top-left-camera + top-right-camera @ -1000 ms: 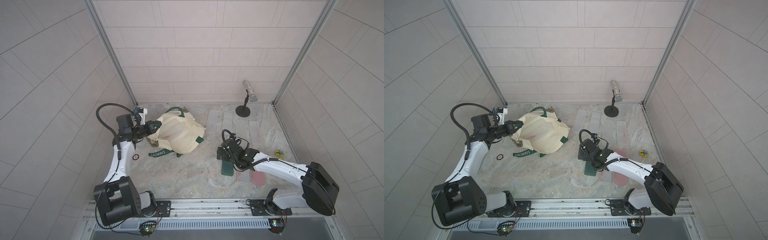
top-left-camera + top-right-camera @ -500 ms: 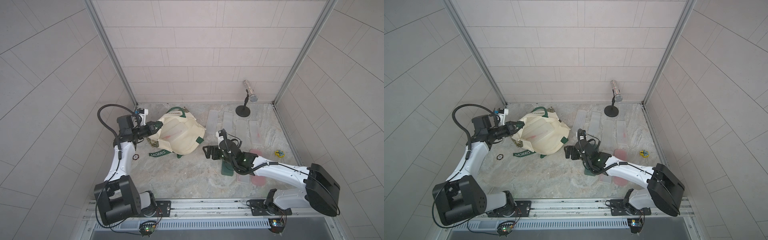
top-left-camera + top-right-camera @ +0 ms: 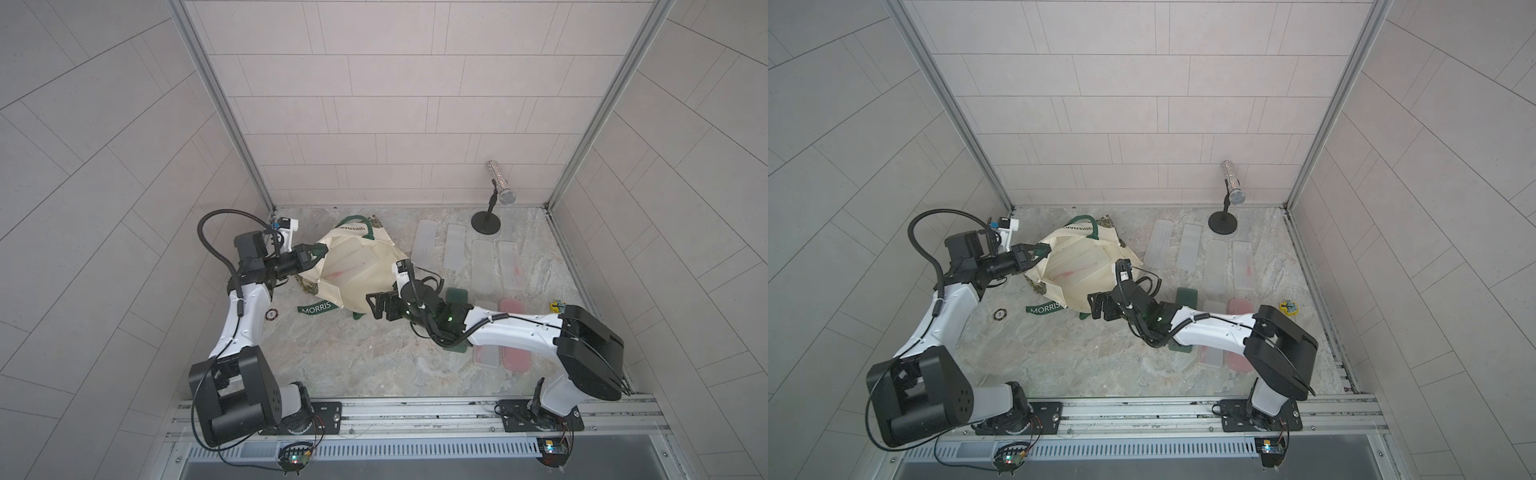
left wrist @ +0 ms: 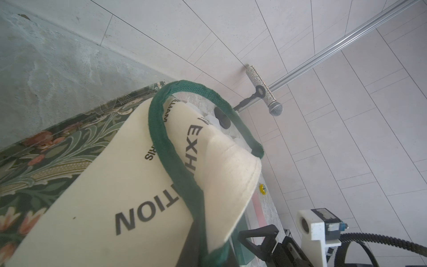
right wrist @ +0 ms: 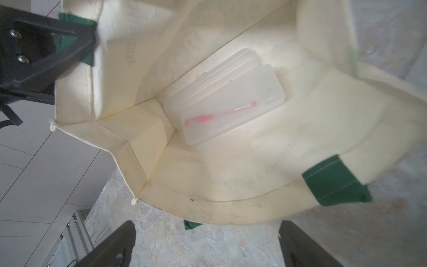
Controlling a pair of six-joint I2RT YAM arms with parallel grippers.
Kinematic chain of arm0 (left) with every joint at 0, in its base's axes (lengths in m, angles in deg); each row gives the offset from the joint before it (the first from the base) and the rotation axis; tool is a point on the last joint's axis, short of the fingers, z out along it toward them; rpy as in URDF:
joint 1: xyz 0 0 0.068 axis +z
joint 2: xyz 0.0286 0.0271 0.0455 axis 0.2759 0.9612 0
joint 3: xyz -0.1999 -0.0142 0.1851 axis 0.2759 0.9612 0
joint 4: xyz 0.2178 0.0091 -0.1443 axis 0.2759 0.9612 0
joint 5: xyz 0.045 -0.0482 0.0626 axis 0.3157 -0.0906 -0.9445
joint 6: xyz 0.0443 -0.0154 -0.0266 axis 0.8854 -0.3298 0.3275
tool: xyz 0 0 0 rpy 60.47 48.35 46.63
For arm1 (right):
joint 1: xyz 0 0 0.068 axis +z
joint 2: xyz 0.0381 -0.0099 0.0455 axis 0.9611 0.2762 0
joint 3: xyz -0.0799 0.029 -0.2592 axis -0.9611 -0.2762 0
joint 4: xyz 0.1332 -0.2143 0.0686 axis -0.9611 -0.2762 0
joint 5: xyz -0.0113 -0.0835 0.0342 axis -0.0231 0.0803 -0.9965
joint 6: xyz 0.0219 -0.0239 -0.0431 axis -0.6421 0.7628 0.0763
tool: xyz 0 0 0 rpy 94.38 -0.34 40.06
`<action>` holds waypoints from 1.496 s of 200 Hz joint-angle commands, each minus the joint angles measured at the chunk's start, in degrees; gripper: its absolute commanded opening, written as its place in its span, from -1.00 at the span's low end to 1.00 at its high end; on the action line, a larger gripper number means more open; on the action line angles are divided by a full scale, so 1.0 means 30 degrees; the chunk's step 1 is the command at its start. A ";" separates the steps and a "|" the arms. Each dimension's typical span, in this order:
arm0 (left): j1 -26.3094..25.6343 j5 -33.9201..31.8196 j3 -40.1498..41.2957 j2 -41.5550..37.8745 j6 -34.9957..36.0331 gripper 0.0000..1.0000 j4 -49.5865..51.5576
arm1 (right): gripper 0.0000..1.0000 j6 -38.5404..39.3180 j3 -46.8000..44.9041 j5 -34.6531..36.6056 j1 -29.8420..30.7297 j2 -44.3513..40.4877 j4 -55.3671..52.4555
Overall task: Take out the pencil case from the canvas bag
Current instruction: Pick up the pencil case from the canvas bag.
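Note:
The cream canvas bag point(image 3: 365, 286) point(image 3: 1088, 291) lies on its side, a green "MORRIS" strap point(image 3: 318, 309) trailing at the front. My left gripper point(image 3: 316, 251) point(image 3: 1038, 251) is shut on the bag's rim at a green strap patch and holds the mouth up; the right wrist view shows this left gripper point(image 5: 76, 44) pinching the rim. Deep inside lies the pencil case point(image 5: 224, 97), translucent with a pink pen in it. My right gripper point(image 3: 372, 305) point(image 5: 208, 240) stands open just outside the mouth, over bare table. In the left wrist view the dark jaw tips show at the bottom edge, shut on the green strap patch.
Several translucent cases point(image 3: 455, 247) lie in a row at the back right. A dark green case point(image 3: 456, 296) and a pink case point(image 3: 513, 332) lie partly under my right arm. A microphone stand point(image 3: 486, 216), a yellow toy point(image 3: 557, 306) and a small ring point(image 3: 271, 315) are on the table.
My right gripper has swung left from over the cases to the bag's mouth, staying open. The left gripper has kept its hold on the rim.

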 commanded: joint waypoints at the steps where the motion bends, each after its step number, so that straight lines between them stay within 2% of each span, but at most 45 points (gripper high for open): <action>1: 0.0088 0.1228 -0.0661 -0.0104 0.1241 -1.00 0.0368 | 0.99 -0.0671 0.1336 -0.0289 0.0028 0.1432 0.0726; 45: 0.0100 0.1075 -0.0791 -0.0123 0.1813 -1.00 0.0935 | 0.99 -0.1768 0.3111 -0.0554 0.0135 0.3894 0.1284; 94: -0.0047 0.2454 -0.0926 0.0273 0.1904 -1.00 0.0986 | 0.99 -0.5397 0.2994 0.2777 0.0843 0.5464 0.3145; 125: -0.0062 0.2285 -0.1303 -0.0041 0.3487 -1.00 0.2444 | 0.99 -0.6702 0.5055 0.1792 0.0853 0.7293 0.2950; 171: -0.0178 0.1755 -0.1531 -0.0224 0.5040 -1.00 0.3820 | 0.99 -1.0846 0.5860 0.1663 0.0511 0.9352 0.3842; 236: -0.0296 0.2368 -0.2267 0.0117 0.6499 -1.00 0.5676 | 0.99 -1.1985 0.6317 0.1528 -0.0299 0.9994 0.4429; 299: -0.0486 0.2572 -0.2649 0.0070 0.8107 -1.00 0.7126 | 0.99 -1.4437 0.8254 0.1664 -0.0610 1.0874 0.2050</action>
